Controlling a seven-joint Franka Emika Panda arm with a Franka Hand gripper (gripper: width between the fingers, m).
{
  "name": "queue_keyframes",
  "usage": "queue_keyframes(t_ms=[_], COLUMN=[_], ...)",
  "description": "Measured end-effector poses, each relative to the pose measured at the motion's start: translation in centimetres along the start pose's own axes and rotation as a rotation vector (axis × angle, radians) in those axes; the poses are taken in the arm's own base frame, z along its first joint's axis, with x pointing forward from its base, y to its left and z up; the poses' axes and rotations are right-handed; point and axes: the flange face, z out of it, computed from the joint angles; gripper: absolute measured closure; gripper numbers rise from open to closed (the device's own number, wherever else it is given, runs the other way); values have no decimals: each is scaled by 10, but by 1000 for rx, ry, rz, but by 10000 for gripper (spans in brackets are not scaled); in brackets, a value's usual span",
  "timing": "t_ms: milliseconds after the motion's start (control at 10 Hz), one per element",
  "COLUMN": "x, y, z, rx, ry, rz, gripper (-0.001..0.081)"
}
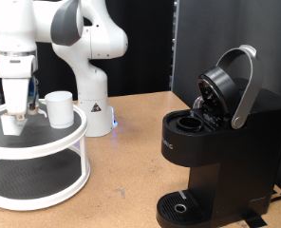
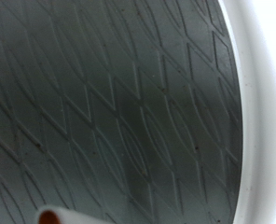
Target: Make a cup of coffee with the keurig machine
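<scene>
gripper [image 1: 16,122] low over the top tier of a white two-tier round stand [image 1: 46,144], exterior view's left; finger state cannot be told. white cup [image 1: 58,109] sits on that tier just beside it. keurig machine [image 1: 219,142] stands at right, lid raised, well apart. wrist view shows the tier's dark patterned mat [image 2: 110,103] and, at the frame edge, part of a small white object with a brown spot [image 2: 54,217].

No text, number or brand can be read in full anywhere. The keurig machine [image 1: 221,142] carries a small pale mark on its black front, at about 9 o'clock on its body, a brand name only partly readable. The robot base [image 1: 97,112] shows a small dark triangular sign, unreadable. The wrist view shows patterned grey matting, with no lettering.
</scene>
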Motion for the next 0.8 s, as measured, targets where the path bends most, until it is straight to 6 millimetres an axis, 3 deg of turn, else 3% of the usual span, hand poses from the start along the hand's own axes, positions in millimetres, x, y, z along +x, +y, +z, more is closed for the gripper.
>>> queue_keyframes(t_ms=[600,800], x=[0,0], y=[-3,-3], z=[2,2], rx=[6,6], ry=[0,0], rz=[-2,-2], gripper=[793,439])
